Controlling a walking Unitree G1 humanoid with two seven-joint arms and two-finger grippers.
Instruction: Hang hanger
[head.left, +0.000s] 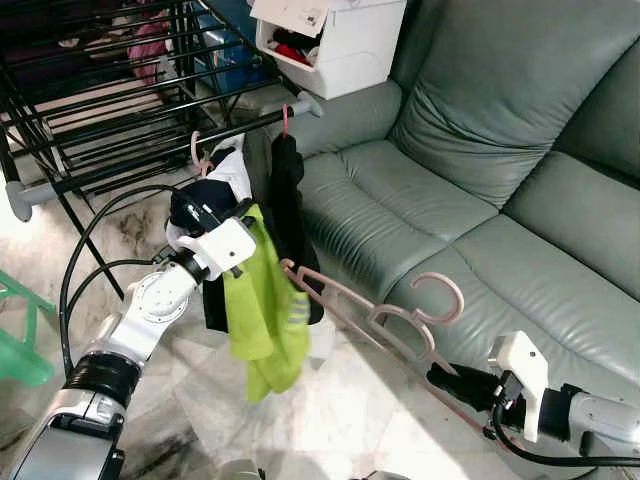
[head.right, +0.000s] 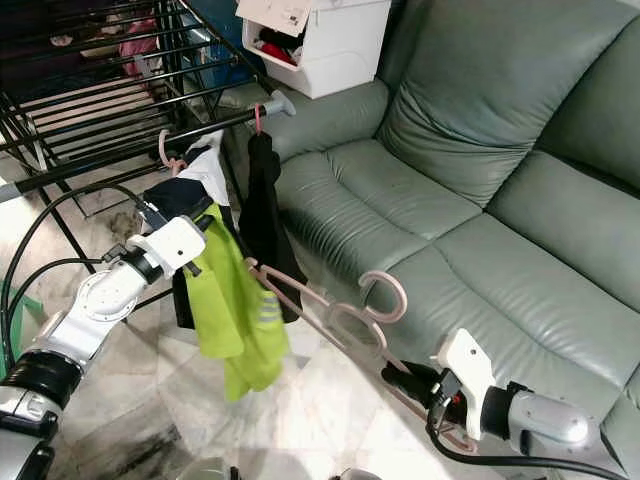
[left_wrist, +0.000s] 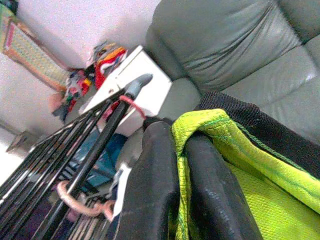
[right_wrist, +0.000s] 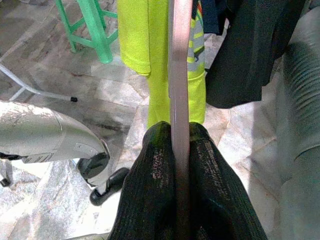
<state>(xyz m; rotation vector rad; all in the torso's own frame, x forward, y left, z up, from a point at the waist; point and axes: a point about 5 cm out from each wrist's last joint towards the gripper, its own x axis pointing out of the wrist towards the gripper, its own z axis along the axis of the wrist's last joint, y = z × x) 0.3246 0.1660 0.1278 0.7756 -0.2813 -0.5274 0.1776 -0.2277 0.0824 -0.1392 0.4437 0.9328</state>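
Right claw (head.left: 447, 380) is clamped on the sloping upper arm of the pink hanger (head.left: 385, 313), held low beside the green sofa (head.left: 520, 160). Left claw (left_wrist: 175, 195) pinches the yellow-green garment (head.left: 262, 310). Beyond, the black drying rack (head.left: 130, 100) carries a dark garment (head.left: 288, 200).

This is a lived-in home, a sitting room that doubles as a laundry corner. A broad grey-green leather sofa (head.left: 480, 190) with plump, creased cushions fills the head views from 12 o'clock round to 4 o'clock. At 10 to 11 o'clock stands a black metal clothes-drying rack (head.left: 110, 120) with many thin rails, from whose front rail hang a black garment (head.left: 288, 190) and a navy-and-white one, while a neon yellow-green shirt (head.left: 262, 310) hangs from the left claw. At 12 o'clock a white plastic storage box (head.left: 340, 40) stuffed with clothes rests on the sofa arm. The floor is pale veined marble tile (head.left: 350, 410), and a green plastic stool (head.left: 20, 340) stands at 8 o'clock.
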